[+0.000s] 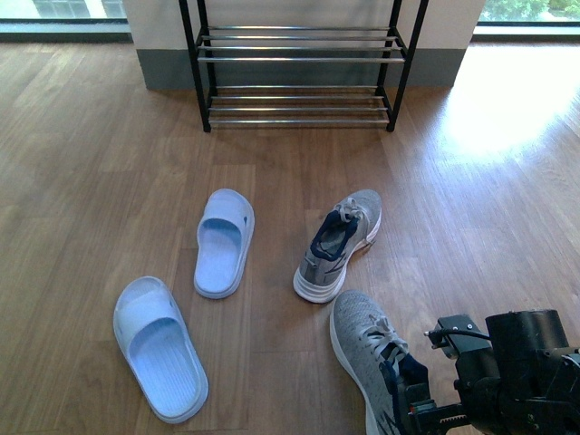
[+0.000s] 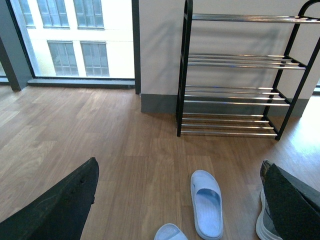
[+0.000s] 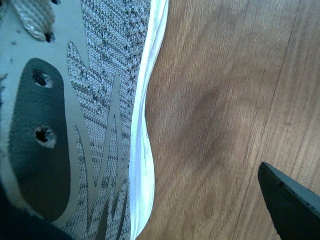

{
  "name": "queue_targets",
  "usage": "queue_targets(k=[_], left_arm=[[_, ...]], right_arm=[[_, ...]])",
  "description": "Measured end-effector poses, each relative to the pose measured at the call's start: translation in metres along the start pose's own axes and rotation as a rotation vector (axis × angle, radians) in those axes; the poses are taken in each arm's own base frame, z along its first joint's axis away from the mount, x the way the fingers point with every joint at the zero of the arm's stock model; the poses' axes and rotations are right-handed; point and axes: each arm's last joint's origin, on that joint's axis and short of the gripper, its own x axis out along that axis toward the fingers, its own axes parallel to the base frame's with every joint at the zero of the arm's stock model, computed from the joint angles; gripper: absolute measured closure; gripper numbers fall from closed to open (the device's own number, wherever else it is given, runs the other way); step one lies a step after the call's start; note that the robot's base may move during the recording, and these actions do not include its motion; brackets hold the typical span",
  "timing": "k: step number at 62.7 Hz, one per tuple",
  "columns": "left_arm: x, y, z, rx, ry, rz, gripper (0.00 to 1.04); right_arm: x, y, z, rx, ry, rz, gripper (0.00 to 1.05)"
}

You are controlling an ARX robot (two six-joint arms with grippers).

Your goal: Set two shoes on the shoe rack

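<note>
Wooden plank floor (image 1: pixel 91 181) runs up to a white wall (image 2: pixel 160 45) with a grey skirting, where the shoe rack (image 1: pixel 299 59) stands empty-barred and upright. Both grey knit sneakers sit on the floor well short of it. The nearer sneaker (image 1: pixel 362 349) points its toe at the heel of the farther sneaker (image 1: pixel 340 245).

The right gripper (image 1: pixel 419 406) is down at the nearer sneaker's collar. Its jaws are parted, and one finger (image 3: pixel 292 202) is clear of the white sole with bare floor between.

The left gripper (image 2: pixel 180 190) hangs above the floor, its fingers (image 2: pixel 65 205) spread wide around nothing.

Two pale blue slides (image 1: pixel 224 240) (image 1: pixel 159 349) lie to the left of the sneakers. A tall window (image 2: pixel 75 40) lights the room.
</note>
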Motion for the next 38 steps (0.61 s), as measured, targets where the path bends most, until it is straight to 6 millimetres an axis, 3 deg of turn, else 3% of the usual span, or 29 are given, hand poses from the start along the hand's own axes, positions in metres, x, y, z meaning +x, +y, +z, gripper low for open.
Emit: queue_targets(k=[35, 38], left_arm=[[0.0000, 0.0000, 0.0000, 0.000, 0.000, 0.000, 0.09], [0.0000, 0.0000, 0.0000, 0.000, 0.000, 0.000, 0.09]], right_arm=[[-0.0028, 0.0047, -0.0015, 0.061, -0.015, 0.074, 1.00], [-0.0063, 0.0046, -0.0021, 0.090, -0.014, 0.071, 1.03]])
